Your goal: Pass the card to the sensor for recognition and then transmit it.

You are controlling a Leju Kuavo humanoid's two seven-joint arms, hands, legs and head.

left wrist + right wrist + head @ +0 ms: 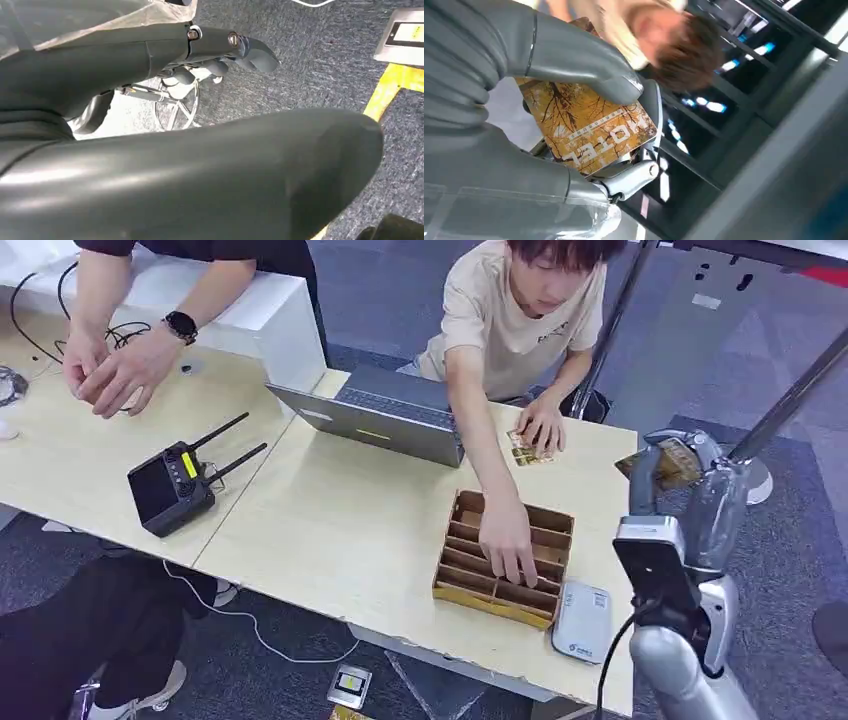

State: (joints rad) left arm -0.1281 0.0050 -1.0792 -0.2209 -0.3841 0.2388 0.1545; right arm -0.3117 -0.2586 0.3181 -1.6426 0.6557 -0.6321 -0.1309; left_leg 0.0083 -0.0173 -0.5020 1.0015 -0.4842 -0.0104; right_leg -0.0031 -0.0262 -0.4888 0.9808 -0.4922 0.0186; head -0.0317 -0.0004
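The right hand (672, 465) is raised beyond the tabletop's (340, 520) right edge, its fingers (589, 80) clamped on the orange tree-printed hotel card (586, 125). The brown cardboard slotted box (505, 560) sits just beside the white flat sensor (582, 620); a person's hand (507, 540) reaches into it. Whether the left hand's (220, 55) fingers are together, I cannot tell.

Card (589, 127) edge under thumb; person's face perhaps motion-blurred.

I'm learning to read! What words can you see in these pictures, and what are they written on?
"HOTEL": on the orange tree-patterned card that the right hand holds, seen upside down.
Small line above it on the card: too small to read.
Mark on the white sensor on the table: too small to read.
Print on the person's shirt: too blurred to read.
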